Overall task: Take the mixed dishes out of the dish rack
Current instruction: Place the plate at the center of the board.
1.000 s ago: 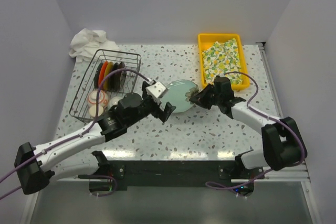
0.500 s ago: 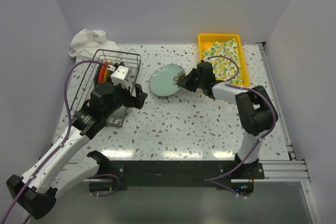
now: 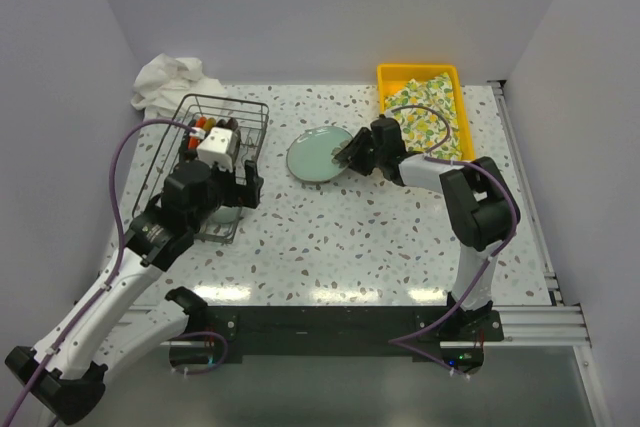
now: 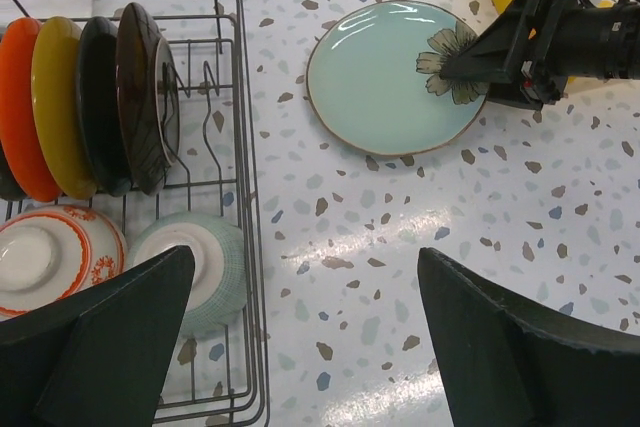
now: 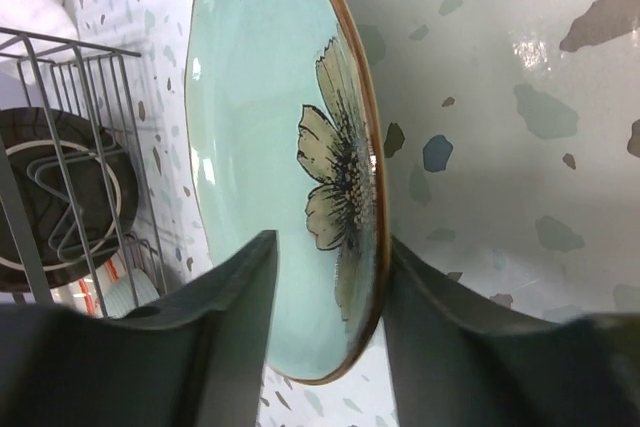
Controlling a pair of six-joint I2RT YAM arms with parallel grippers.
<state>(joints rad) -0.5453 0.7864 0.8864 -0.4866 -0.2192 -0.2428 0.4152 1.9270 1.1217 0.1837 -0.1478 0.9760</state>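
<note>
One pale green plate point(image 3: 319, 154) rests on the counter point(image 3: 350, 237), right pincer point(image 3: 350, 155) straddling its rim, grip unclear; left pincer point(image 4: 305, 282) hovers wide beside the dish rack point(image 4: 238, 97), upright plates point(image 4: 80, 97) and bowls point(image 4: 45, 257) not unloaded yet

Pale lilac walls point(image 3: 320, 7), speckled terrazzo tabletop point(image 3: 350, 247), bright glare patches near front edge

Inspection finding: no lettering, label, brand mark, number or sign is legible on the pale green plate point(image 4: 390, 77), dish rack point(image 4: 240, 197) or yellow tray point(image 3: 420, 69).
</note>
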